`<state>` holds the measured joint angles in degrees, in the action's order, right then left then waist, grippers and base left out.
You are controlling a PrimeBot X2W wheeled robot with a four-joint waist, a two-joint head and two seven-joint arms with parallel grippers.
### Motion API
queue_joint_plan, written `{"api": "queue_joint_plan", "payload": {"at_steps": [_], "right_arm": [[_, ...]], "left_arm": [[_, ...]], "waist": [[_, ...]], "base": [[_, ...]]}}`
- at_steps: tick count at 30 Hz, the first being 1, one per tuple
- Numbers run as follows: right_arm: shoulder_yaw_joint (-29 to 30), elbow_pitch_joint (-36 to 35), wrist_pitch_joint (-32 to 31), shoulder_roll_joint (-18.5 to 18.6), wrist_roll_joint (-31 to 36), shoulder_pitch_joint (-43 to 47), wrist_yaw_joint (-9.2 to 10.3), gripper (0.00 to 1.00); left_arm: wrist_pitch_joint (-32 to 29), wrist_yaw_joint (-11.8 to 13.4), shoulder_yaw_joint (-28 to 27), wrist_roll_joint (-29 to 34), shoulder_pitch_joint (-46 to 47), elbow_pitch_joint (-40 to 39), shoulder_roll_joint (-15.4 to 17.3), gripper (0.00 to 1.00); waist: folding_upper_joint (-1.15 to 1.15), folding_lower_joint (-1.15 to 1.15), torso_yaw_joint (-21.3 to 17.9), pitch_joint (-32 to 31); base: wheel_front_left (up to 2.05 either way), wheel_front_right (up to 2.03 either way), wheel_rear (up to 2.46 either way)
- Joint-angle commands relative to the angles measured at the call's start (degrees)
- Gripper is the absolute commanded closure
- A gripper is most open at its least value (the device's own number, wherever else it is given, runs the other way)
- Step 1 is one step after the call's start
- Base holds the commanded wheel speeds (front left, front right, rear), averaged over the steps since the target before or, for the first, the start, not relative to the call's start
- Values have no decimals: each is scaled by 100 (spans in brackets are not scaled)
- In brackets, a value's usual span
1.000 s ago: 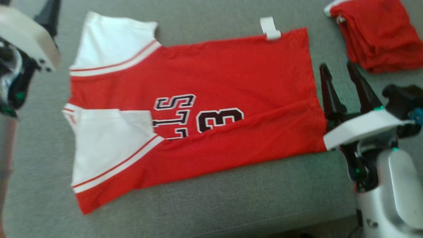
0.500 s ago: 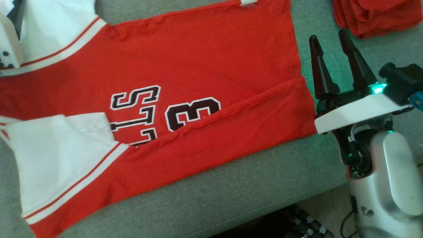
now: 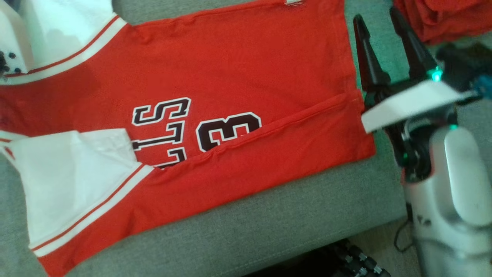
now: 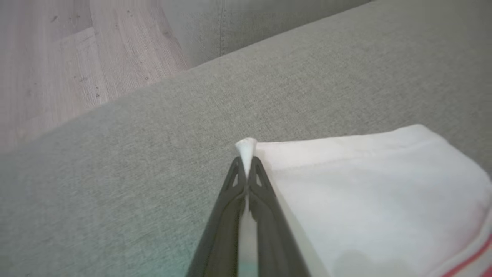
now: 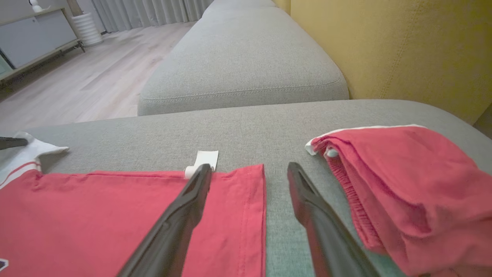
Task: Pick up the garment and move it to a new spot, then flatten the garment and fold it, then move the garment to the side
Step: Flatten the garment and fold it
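Grey sofa cushion point(image 3: 269, 215): we list one red-and-white jersey point(image 3: 238, 69), spread flat. Left gripper point(image 4: 246, 163) pinches its white sleeve corner point(image 4: 246, 144). Right gripper point(image 3: 376, 15) has its fingers spread by the hem.

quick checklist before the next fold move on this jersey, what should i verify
1. Left pincer shut on the jersey at its white sleeve corner: ok.
2. Right pincer open: ok.
3. Right pincer gripping the hem: not ok, its fingers straddle it, unclosed.
4. Near edge folded over the number: ok.
5. Folded red pile apart from the right pincer: ok.
6. Right fingers touching fabric: cannot tell.
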<state>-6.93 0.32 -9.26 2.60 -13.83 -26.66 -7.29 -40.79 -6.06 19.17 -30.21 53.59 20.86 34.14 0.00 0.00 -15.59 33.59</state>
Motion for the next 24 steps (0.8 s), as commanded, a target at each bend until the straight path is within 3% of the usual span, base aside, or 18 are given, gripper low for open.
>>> {"api": "queue_joint_plan", "payload": {"at_steps": [1, 12, 22, 23, 24], "right_arm": [[-66, -101, -104, 28, 63, -160, -20, 0], [233, 1513, -1320, 54, 649, -1529, -20, 0], [436, 2561, -2136, 406, 831, -2156, -20, 0], [436, 2620, -2180, 421, 806, -2185, -20, 6], [437, 2665, -2207, 434, 781, -2209, -20, 26]], "left_arm": [[93, -1, -188, 36, 103, -231, 255, 100], [1021, -5, -95, -35, 265, -449, -292, 100], [1397, -71, 185, -142, 216, -742, -579, 100], [1417, -75, 202, -152, 211, -762, -589, 100], [1433, -78, 217, -162, 205, -779, -595, 100]], "waist": [[0, 0, 45, -34], [0, 0, 653, -216], [0, 0, 1085, -246], [0, 0, 1103, -250], [0, 0, 1117, -254]], "base": [[0, 0, 0], [0, 0, 0], [0, 0, 0], [0, 0, 0], [0, 0, 0]]}}
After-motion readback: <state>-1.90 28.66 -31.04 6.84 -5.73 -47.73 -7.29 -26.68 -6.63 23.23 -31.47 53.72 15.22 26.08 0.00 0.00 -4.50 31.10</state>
